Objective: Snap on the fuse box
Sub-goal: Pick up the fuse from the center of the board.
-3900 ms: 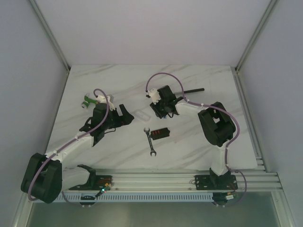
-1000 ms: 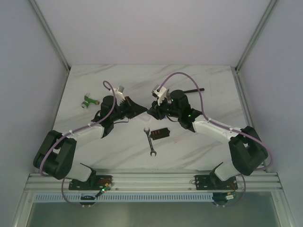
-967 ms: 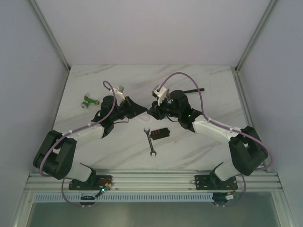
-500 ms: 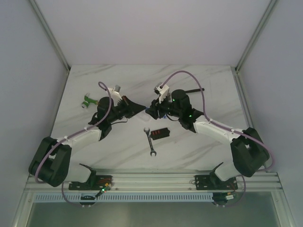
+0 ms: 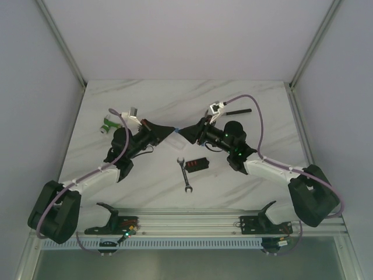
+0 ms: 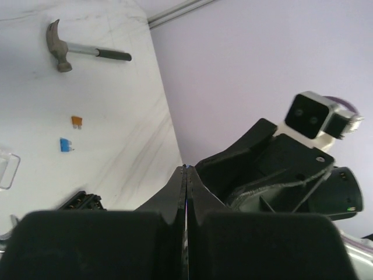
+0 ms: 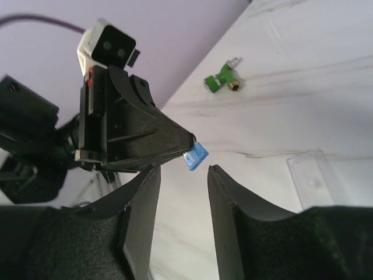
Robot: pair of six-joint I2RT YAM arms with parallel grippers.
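Marbled tabletop (image 5: 145, 186) below, the left end effector (image 7: 190, 141) pinches a blue fuse (image 7: 197, 157); the right end effector (image 7: 184, 171), jaws apart, should centre on it before closing.

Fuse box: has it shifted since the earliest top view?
No. The fuse box lies just right of the wrench, at the same spot and angle against it as before.

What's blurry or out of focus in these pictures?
Left wrist view: the left pincer is dark and soft, the hammer sharp. Right wrist view: near fingers blur, the blue fuse is crisp. Top view: even light, no glare.
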